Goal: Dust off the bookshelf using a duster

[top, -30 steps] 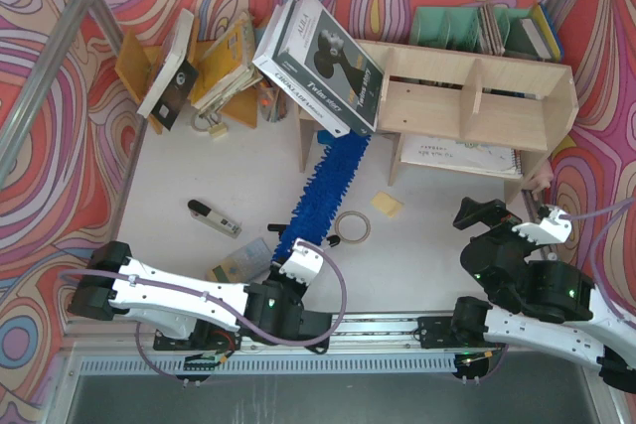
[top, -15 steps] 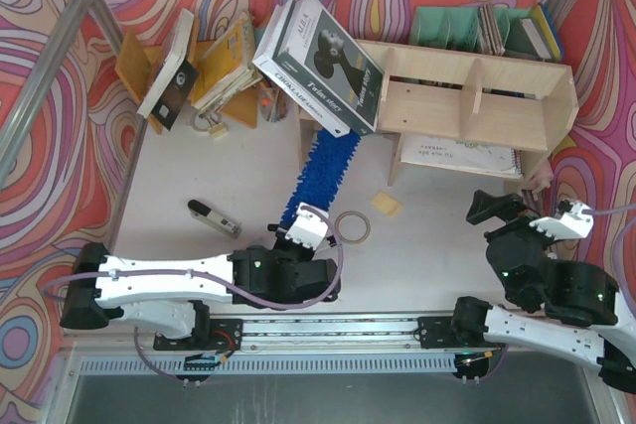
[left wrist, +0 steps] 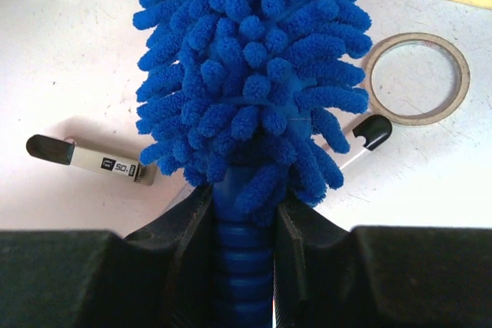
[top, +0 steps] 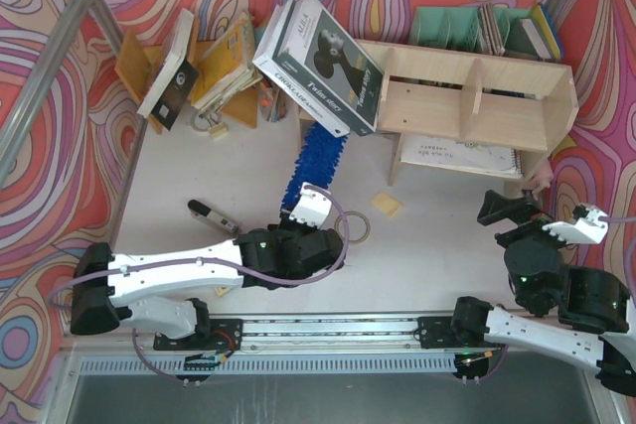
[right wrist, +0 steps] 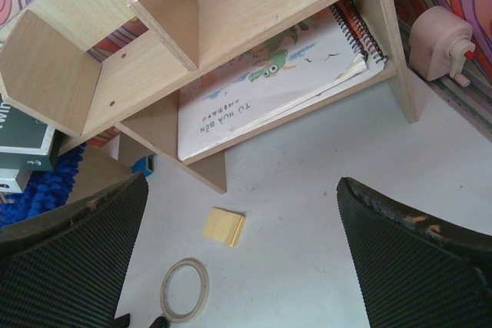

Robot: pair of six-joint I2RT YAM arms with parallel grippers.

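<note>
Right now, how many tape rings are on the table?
1: a tape ring lying flat just right of the duster, near the yellow sticky pad. More could be hidden under the books.

The duster (top: pixel 314 161) runs under the leaning box (top: pixel 320 62), which hides its far end; the left gripper (left wrist: pixel 244 207) covers most of its handle. Print on the notebook (right wrist: pixel 261 97) under the bookshelf (right wrist: pixel 146 67) is large enough to read in the right wrist view

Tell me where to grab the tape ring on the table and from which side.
Pinch the rim of the tape ring from straight above: it lies flat on the table, too low for a side grip, and its open middle takes one jaw, the other outside.
</note>
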